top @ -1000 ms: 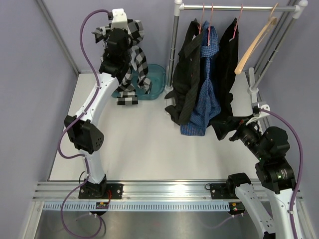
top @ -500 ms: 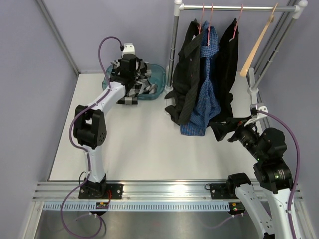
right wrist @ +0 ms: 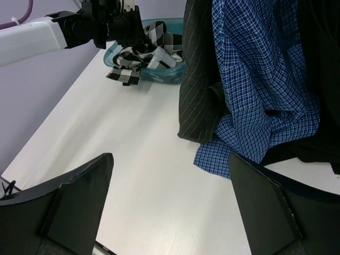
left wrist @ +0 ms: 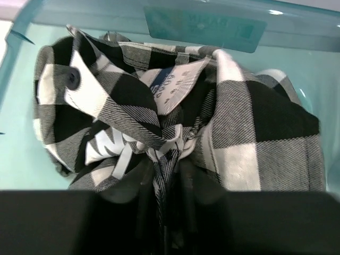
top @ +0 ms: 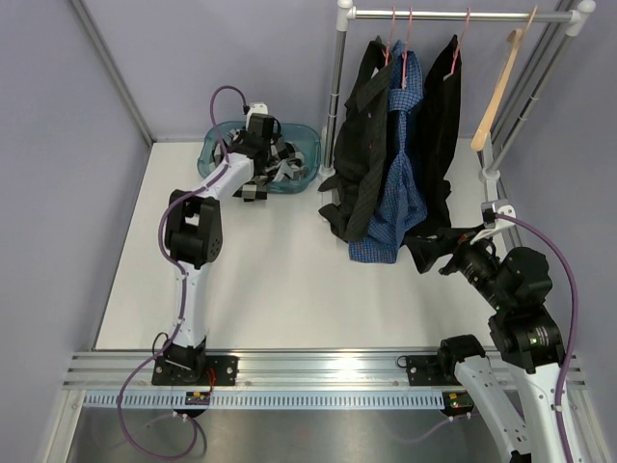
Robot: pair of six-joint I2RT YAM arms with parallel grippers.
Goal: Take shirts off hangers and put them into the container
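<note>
Checked shirt (top: 273, 166) has been lowered from overhead into tub (top: 307, 145), so the first of four shirts is judged nearly done. Left gripper (left wrist: 166, 204) is narrow, with cloth still pinched between its jaws. A sleeve (top: 253, 191) is draped over the near rim. Right gripper (right wrist: 170, 164) is held wide and empty near hanging shirts (top: 395, 164). Open table (top: 270, 280) is seen between.

We are looking at a white table (top: 270, 289) standing between pale lilac walls (top: 53, 125). A metal rack (top: 434, 14) is standing at its far right, and a slotted metal rail (top: 318, 367) is running along its near edge.
</note>
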